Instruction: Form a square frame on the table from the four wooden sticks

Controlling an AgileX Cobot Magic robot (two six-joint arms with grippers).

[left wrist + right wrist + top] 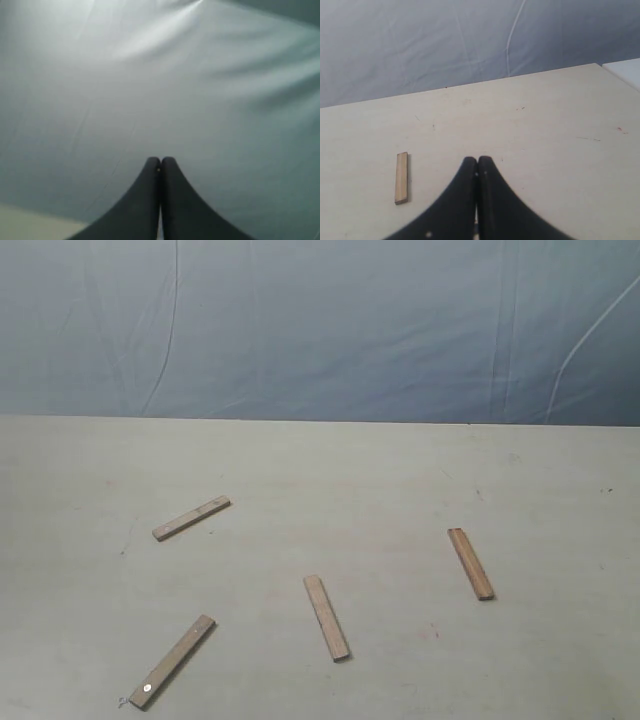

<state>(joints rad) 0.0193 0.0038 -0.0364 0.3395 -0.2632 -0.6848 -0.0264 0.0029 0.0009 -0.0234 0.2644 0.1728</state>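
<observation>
Four wooden sticks lie apart on the table [320, 470], joined nowhere. One stick [191, 518] rests at the left, another with a pale dot [172, 662] at the front left. A third stick [327, 617] lies near the middle front, the fourth [470, 563] at the right. Neither gripper shows in the exterior view. My left gripper [160, 161] is shut and empty, facing the cloth backdrop. My right gripper [477, 160] is shut and empty above the table, with one stick [402, 177] lying apart beside it.
A wrinkled blue-grey cloth [320, 330] hangs behind the table's far edge. A white surface [625, 70] shows past the table's corner in the right wrist view.
</observation>
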